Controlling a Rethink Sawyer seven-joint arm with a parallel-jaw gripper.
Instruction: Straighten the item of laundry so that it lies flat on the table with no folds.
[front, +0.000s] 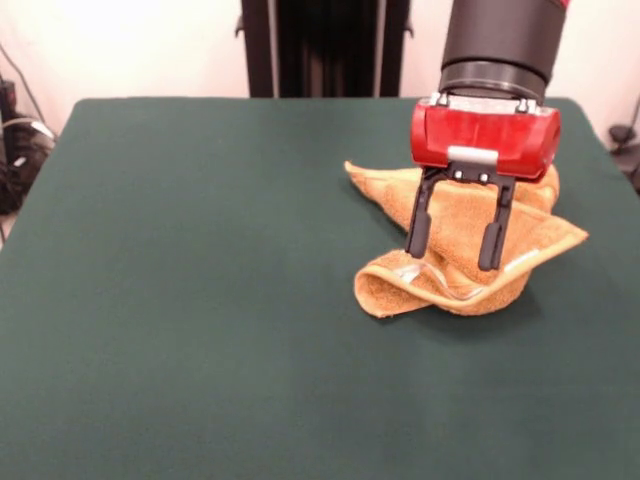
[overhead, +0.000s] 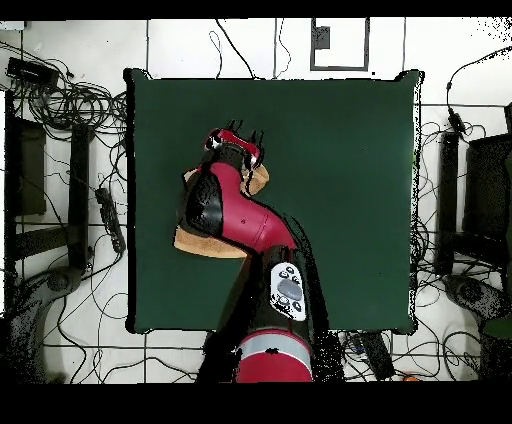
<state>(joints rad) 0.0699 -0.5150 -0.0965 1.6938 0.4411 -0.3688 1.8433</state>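
Note:
The item of laundry (front: 455, 235) is an orange-tan terry towel lying crumpled and folded over itself on the right side of the dark green table (front: 200, 300). Its near edge is rolled under into a loop, with a pale border band showing. My gripper (front: 453, 258) hangs from the red wrist directly over the towel, its two black fingers spread apart, tips well above the folded cloth, holding nothing. In the overhead view the arm covers most of the towel (overhead: 205, 245), and the gripper (overhead: 243, 139) sits at the towel's far edge.
The table (overhead: 340, 200) is wide green cloth on all sides of the towel. Cables and equipment lie on the floor around the table. The robot's black pedestal (front: 325, 45) stands behind the far edge.

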